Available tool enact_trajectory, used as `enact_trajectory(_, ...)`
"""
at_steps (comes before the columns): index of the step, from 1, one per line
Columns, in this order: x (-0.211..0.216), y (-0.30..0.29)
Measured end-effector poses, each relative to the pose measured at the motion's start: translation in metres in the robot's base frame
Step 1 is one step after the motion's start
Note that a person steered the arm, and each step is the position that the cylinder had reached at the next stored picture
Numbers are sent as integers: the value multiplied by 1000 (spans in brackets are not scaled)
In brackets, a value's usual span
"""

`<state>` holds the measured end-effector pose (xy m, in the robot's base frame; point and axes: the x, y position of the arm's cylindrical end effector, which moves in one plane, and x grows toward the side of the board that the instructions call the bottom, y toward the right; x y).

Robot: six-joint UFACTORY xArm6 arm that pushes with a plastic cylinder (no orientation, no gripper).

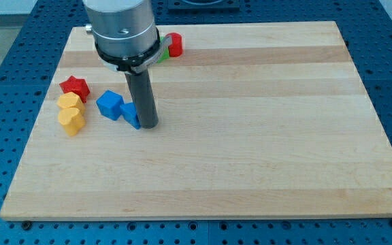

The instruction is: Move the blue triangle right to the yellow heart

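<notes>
The blue triangle (131, 114) lies on the wooden board at the view's left, partly hidden behind my rod. My tip (148, 126) rests on the board right against the triangle's right side. The yellow heart (72, 120) lies further to the view's left, near the board's left edge, with a gap between it and the triangle. A blue cube-like block (109, 105) sits between them, just up and left of the triangle.
A yellow block (69, 102) sits just above the heart and a red star (74, 86) above that. A red block (175, 43) and a green block (162, 51) lie near the board's (264, 136) top edge, partly hidden by the arm.
</notes>
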<state>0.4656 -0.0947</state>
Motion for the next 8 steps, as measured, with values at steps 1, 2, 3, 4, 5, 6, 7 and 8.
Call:
enact_trajectory(1,1,59)
enact_trajectory(2,-10,75)
enact_trajectory(3,-17,63)
enact_trajectory(4,-17,29)
enact_trajectory(5,-17,1)
enact_trajectory(6,-17,-16)
enact_trajectory(7,-17,-21)
enact_trajectory(8,-17,-38)
